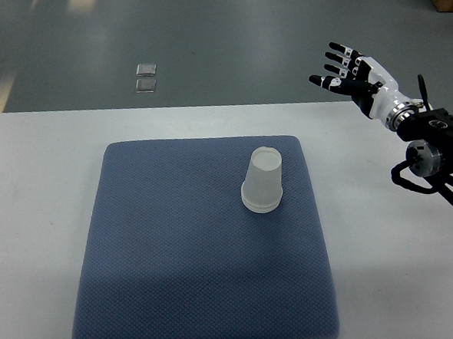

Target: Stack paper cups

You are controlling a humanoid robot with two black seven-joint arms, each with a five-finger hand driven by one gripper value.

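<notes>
A white paper cup (263, 181) stands upside down on the blue mat (176, 243), a little right of the mat's middle and toward its far edge. It looks like a stack, with a doubled rim at the bottom. My right hand (342, 69) is raised above the table's far right edge, up and to the right of the cup and well apart from it. Its fingers are spread and it holds nothing. My left arm does not show.
The mat lies on a white table (32, 204). The table's far edge runs across the upper part of the view, with grey floor beyond. Two small clear squares (146, 78) lie on the floor.
</notes>
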